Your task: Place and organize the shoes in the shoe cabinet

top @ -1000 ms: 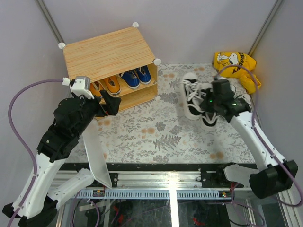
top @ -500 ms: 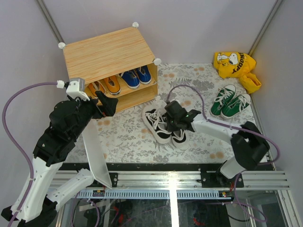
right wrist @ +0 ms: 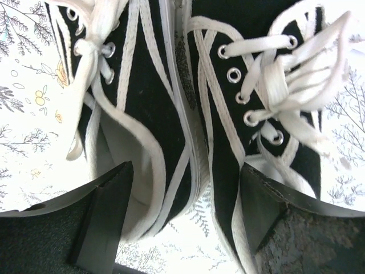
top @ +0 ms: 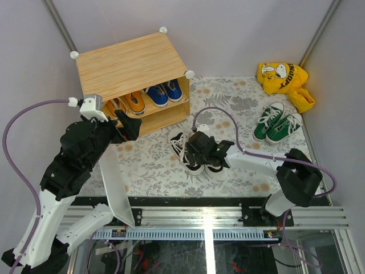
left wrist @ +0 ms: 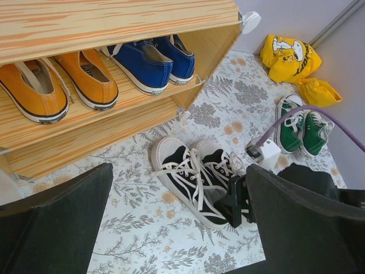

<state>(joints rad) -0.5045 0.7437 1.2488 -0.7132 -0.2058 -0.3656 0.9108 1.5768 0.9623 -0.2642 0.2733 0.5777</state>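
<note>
The shoe cabinet (top: 128, 63) (left wrist: 114, 17) stands open at the back left. Its upper shelf carries orange shoes (top: 128, 104) (left wrist: 57, 85) and blue shoes (top: 162, 92) (left wrist: 151, 60). A black-and-white pair of shoes (top: 185, 149) (left wrist: 188, 177) (right wrist: 148, 85) lies on the mat just in front of the cabinet. My right gripper (top: 202, 151) (left wrist: 236, 200) (right wrist: 185, 220) stands open at their heels, one finger in each shoe's mouth. A green pair (top: 276, 123) (left wrist: 299, 128) rests at the right. My left gripper (top: 126, 123) (left wrist: 179, 168) hovers open by the cabinet's front, holding nothing.
A yellow cartoon-dog bag (top: 282, 77) (left wrist: 288, 57) lies in the back right corner. A white panel (top: 117, 182) slants down under my left arm toward the table's near edge. The floral mat (top: 165, 171) covers the table; the lower shelf (left wrist: 85, 134) is bare wood.
My right arm carried the black-and-white pair from the right side to the middle, nudged it toward the cabinet, and its jaws have now opened. The left arm barely moved.
</note>
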